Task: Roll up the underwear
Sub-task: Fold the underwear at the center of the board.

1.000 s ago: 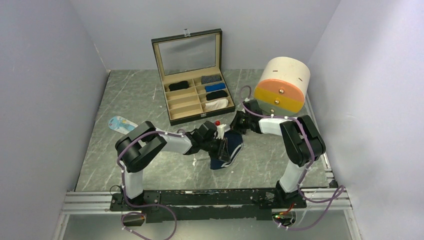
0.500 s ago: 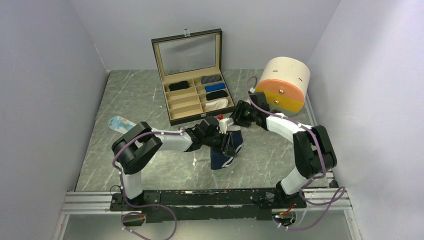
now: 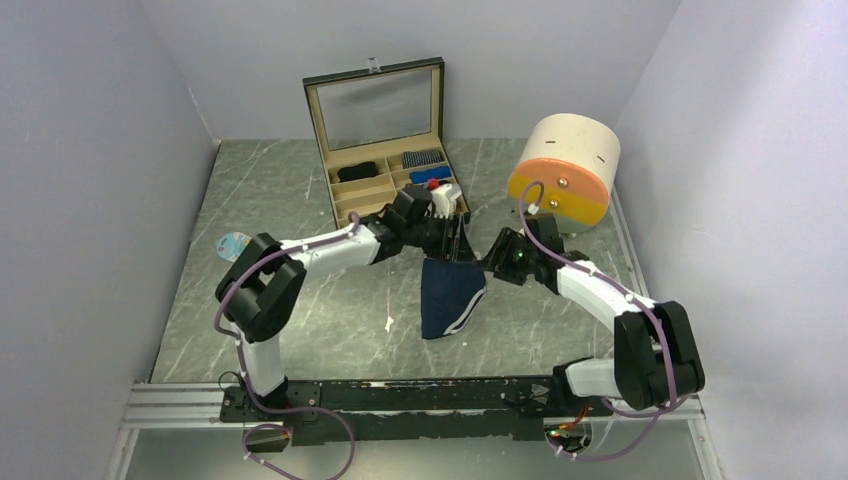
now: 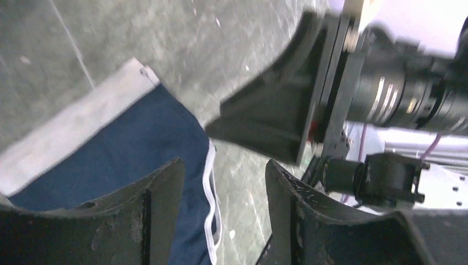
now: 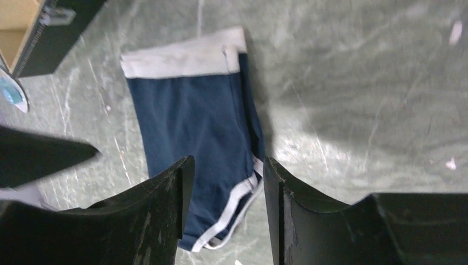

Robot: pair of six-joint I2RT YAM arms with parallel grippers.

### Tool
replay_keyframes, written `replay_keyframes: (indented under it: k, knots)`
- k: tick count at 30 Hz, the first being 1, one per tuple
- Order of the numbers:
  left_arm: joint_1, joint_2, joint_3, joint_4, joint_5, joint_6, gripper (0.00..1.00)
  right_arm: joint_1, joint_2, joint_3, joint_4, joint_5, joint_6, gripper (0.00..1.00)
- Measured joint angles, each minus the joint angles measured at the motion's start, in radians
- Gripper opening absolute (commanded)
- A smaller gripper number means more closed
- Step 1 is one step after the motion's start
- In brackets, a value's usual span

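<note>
Bare worktop (image 3: 300, 320) to the left of and in front of the navy underwear (image 3: 450, 295) gives free passage. The open compartment box (image 3: 345, 218) stands just behind my left gripper (image 3: 455, 240). The round drawer unit (image 3: 565, 170) bounds the far right. My right gripper (image 3: 492, 262) sits close beside the left, leaving only a narrow gap between them.

The left arm (image 3: 330, 250) is stretched from its raised elbow toward 2 o'clock, and the left gripper (image 3: 457, 240) is held with its jaws parted and nothing between them. The right arm (image 3: 600, 290) is reached from its elbow toward 10 o'clock, and the right gripper (image 3: 492, 262) is likewise spread and empty, near the left one
</note>
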Motion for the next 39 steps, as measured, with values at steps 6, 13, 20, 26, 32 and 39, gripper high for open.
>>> replay_keyframes:
  k: [6,13,20,26,32,39]
  knots:
    - [0.011,0.118,0.184,-0.108,-0.042,0.022,0.63,0.0,-0.028,-0.095,0.016,-0.024,0.018,0.42]
    - [-0.013,0.269,0.37,-0.264,-0.117,0.047,0.68,-0.015,-0.011,-0.167,0.111,-0.042,0.03,0.38]
    - [-0.042,0.364,0.483,-0.385,-0.192,0.047,0.68,-0.03,0.043,-0.201,0.235,-0.101,0.048,0.27]
    - [-0.078,0.442,0.602,-0.481,-0.253,0.043,0.63,-0.035,0.05,-0.238,0.307,-0.125,0.051,0.23]
    - [-0.1,0.501,0.686,-0.552,-0.291,0.015,0.55,-0.04,0.052,-0.257,0.349,-0.143,0.049,0.21]
    - [-0.1,0.572,0.785,-0.614,-0.317,-0.026,0.46,-0.04,0.052,-0.267,0.366,-0.145,0.038,0.18]
